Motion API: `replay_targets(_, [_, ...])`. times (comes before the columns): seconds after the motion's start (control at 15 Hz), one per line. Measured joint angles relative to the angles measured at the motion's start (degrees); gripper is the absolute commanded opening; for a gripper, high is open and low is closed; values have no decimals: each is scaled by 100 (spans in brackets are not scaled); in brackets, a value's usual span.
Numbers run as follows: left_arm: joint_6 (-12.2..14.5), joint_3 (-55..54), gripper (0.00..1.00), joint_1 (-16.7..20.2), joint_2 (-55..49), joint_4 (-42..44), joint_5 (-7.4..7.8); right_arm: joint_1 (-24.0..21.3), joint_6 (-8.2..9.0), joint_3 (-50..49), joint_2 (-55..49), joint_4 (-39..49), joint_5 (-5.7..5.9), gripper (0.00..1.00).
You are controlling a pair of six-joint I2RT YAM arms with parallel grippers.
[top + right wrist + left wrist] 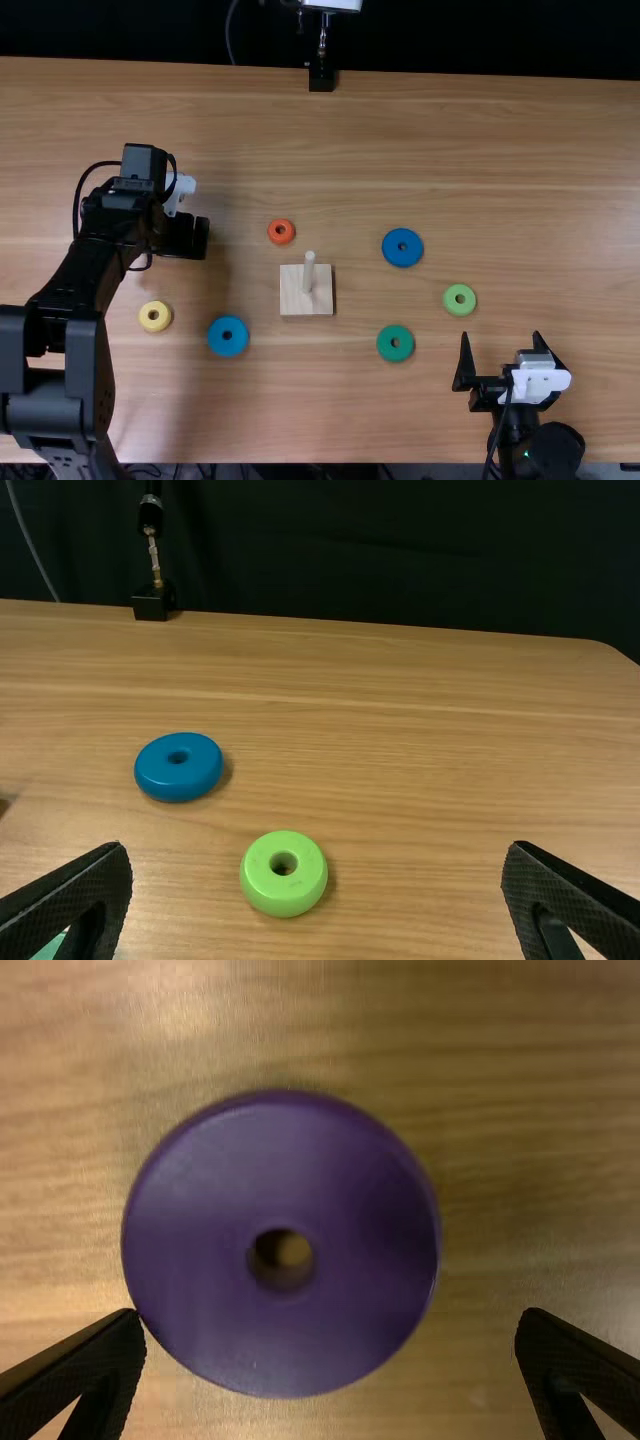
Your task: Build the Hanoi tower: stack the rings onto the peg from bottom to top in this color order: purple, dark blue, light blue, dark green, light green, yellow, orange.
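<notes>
Top view and left wrist view together let us judge the left gripper (190, 237): its fingers stand wide apart above the purple ring (283, 1330), with nothing gripped. We cannot tell whether either finger brushes the ring's edge. We see the right gripper (500, 347) near the table's (560, 180) near edge, its fingers also spread wide and holding nothing.

We find the purple ring lying flat on the wood, smooth and glossy, with a soft sheen and a small round hole at its middle. Right of the left arm, the pale peg (309, 272) stands bare and upright on its square wooden base (300, 301). The orange ring (281, 240) lies just beyond the base, slightly left. Left of the base we have the light blue ring (228, 348) and, farther left, the yellow ring (155, 326). To its right we see the dark blue ring (403, 259), the dark green ring (395, 355) closer to us, and the thick, rounded light green ring (459, 308) farthest right.
</notes>
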Motion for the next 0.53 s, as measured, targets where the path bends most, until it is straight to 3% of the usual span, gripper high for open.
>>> replay_targets(0.53, [11, 210, 100, 131, 181, 382, 48, 0, 0, 0, 0, 0, -2, 100])
